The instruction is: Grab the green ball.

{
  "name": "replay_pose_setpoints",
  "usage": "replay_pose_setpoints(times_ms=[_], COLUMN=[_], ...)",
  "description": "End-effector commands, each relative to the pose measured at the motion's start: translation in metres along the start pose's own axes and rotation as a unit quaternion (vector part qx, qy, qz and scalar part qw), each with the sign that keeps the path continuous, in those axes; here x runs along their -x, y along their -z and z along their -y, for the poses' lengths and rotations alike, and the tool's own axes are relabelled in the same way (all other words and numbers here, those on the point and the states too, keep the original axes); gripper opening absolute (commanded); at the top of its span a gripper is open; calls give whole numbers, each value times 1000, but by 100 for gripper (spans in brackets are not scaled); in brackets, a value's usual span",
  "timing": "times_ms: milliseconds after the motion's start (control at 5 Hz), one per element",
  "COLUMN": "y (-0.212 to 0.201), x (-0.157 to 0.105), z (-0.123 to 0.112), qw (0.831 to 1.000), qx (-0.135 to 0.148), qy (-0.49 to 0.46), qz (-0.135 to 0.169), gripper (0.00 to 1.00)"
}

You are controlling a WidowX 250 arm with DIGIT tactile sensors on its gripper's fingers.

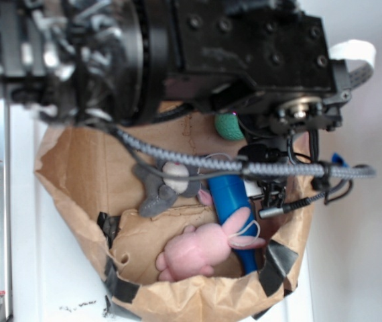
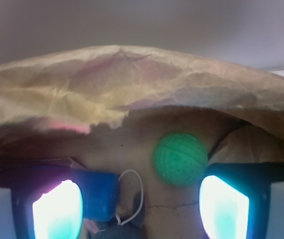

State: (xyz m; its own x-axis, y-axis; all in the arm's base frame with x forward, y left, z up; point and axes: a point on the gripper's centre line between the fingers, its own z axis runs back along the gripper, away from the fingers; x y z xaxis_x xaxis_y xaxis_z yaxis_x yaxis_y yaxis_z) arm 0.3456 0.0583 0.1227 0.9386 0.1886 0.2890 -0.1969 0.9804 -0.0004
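we are hovering over the paper bag [image 1: 84, 168], our end effector [image 2: 141, 201] released and empty, its pads glowing at the bottom of the wrist view. the blue cylinder [image 1: 230, 201] is lying beside the pink bunny [image 1: 198, 251]. the green ball [image 2: 180, 159] is sitting on the bag floor near the back wall, just ahead of the right pad. we are judging this the approach step; next we are needing to shift over the ball and descend. being round, the ball is showing no long axis or heading.

Soft daylight, mild overall blur, overexposed glowing end effector fingers [image 2: 57, 211].
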Motion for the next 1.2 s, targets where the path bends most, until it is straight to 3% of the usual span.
replay_pose_setpoints(times_ms=[0,200,600,800,1000], y=[-23,-23,-1,9,20], x=[-17,-17,17,25,15], z=[-7,-7,-31,-40,-40], qw=[999,999,997,996,996], qx=[-2,-2,6,1,-23], qy=[-6,-6,10,11,-8], qz=[36,36,80,92,81], gripper=[100,100,100,100,100])
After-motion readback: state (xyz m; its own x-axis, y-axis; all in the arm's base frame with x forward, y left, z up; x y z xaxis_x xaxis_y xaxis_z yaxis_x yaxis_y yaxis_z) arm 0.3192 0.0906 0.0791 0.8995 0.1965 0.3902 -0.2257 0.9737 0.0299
